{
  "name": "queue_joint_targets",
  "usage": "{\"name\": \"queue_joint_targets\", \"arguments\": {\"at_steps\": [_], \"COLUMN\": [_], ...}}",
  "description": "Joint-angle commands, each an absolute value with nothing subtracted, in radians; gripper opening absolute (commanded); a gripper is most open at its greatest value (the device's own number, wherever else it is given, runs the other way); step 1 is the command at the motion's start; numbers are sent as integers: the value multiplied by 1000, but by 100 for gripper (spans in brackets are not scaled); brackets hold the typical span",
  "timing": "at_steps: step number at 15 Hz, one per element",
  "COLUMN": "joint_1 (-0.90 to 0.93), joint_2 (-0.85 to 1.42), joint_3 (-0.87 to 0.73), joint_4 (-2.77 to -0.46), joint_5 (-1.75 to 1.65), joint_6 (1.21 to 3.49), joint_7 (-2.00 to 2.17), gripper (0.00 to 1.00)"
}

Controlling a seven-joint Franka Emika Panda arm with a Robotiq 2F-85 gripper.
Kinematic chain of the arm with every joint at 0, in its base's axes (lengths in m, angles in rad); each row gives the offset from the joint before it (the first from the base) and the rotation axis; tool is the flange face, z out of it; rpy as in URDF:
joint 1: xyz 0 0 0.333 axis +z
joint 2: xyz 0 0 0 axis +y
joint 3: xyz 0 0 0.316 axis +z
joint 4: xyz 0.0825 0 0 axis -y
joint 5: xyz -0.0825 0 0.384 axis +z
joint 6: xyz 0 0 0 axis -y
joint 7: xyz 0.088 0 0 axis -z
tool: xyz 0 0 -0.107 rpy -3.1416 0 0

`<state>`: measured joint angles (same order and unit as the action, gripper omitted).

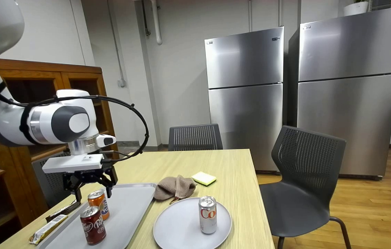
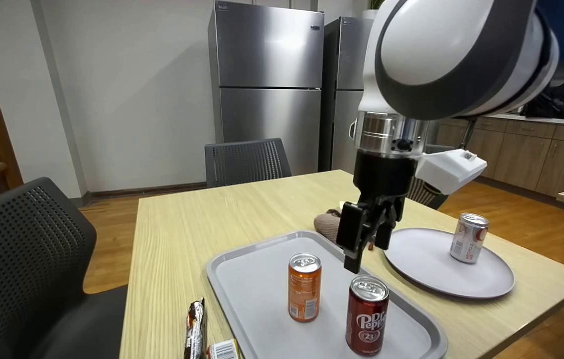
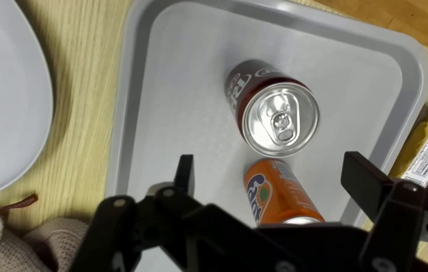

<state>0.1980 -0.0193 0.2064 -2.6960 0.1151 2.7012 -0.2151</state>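
Beyond the pale counter point(image 1: 231, 169) stand steel refrigerators point(image 1: 246, 107); on its gray tray point(image 2: 257, 279), an orange can point(image 2: 304, 289) and a dark red can point(image 2: 367, 316) sit near the tool point(image 2: 367, 258), which hangs (empty) with jaws wide apart.

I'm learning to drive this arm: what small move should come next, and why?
Probably centre the jaws over one can before lowering: they hang open above the tray, holding nothing, while the red can and orange can stand upright, close together on it.
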Motion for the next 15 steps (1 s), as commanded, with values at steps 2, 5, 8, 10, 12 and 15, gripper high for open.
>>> {"name": "queue_joint_targets", "arguments": {"at_steps": [2, 5, 8, 10, 12, 15], "joint_1": [170, 135, 90, 60, 29, -11], "joint_2": [-68, -57, -51, -46, -39, -22], "joint_3": [161, 121, 74, 46, 23, -8], "joint_4": [-2676, -2656, -2640, -2632, -2623, -2605], "joint_5": [87, 65, 63, 47, 4, -65], "joint_6": [2623, 2602, 2597, 2599, 2605, 2604], "joint_7": [-111, -36, 21, 68, 147, 244], "gripper": [100, 100, 100, 100, 100, 100]}}
